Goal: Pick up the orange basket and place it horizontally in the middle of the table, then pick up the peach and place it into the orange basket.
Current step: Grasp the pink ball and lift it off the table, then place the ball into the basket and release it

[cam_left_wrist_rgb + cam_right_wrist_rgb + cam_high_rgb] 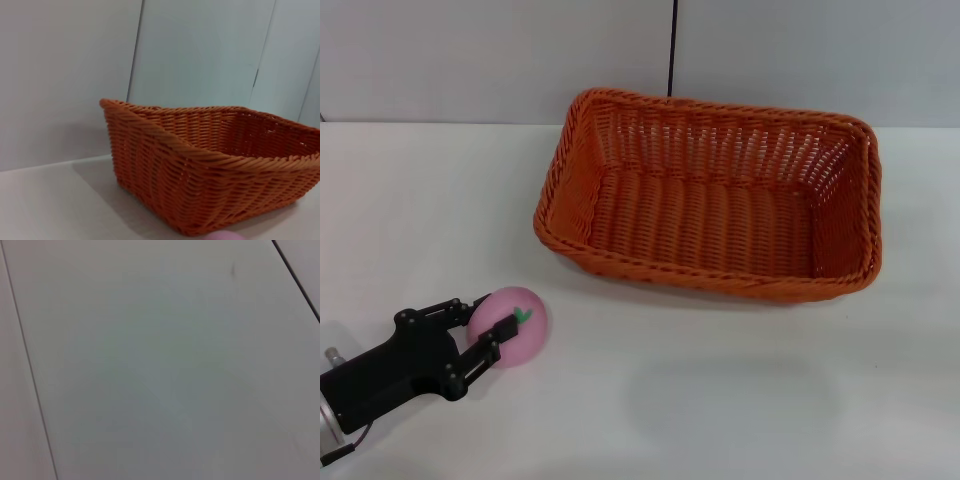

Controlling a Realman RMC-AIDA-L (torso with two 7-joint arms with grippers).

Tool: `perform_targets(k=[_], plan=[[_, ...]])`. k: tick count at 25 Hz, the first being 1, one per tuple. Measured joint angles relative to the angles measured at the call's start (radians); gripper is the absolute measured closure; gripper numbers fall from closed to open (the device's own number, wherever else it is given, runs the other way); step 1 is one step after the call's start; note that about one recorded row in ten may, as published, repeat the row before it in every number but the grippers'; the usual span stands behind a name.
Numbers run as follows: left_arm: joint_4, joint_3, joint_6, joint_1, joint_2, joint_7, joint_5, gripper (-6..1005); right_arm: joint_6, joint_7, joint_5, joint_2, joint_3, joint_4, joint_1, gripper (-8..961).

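The orange basket stands upright and empty at the middle back of the white table, its long side running left to right. The left wrist view shows the orange basket from the side. The pink peach, with a green leaf mark on top, is at the front left, well apart from the basket. My left gripper reaches in from the lower left corner, its black fingers closed on the peach's left side. Only a pink sliver of the peach shows in the left wrist view. My right gripper is out of view.
A pale wall with a dark vertical seam stands behind the table. The right wrist view shows only a plain pale surface with thin dark lines.
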Motion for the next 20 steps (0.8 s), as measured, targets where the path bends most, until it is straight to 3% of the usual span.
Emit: perform_targets(k=[6, 11, 14, 15, 16, 20], plan=[[-0.003, -0.013, -0.033, 0.004, 0.000, -0.003, -0.001, 650, -0.001, 0.001, 0.000, -0.001, 0.000, 0.000, -0.004, 505], [0.000, -0.095, -0.102, 0.008, 0.005, -0.003, -0.004, 702, -0.004, 0.002, 0.001, -0.001, 0.000, 0.000, -0.005, 506], [-0.005, -0.269, -0.113, 0.002, 0.005, 0.001, -0.006, 727, -0.004, 0.000, 0.001, -0.001, 0.000, 0.011, -0.004, 506], [-0.005, -0.269, -0.113, 0.002, 0.005, 0.001, -0.006, 734, -0.004, 0.000, 0.001, -0.001, 0.000, 0.011, -0.004, 506], [-0.035, -0.371, -0.108, -0.013, 0.004, 0.008, -0.006, 742, -0.004, -0.003, 0.001, -0.001, 0.000, 0.017, -0.002, 506], [-0.111, -0.441, -0.109, -0.051, 0.008, 0.012, -0.006, 767, -0.004, -0.004, 0.001, -0.001, 0.000, 0.019, 0.000, 506]])
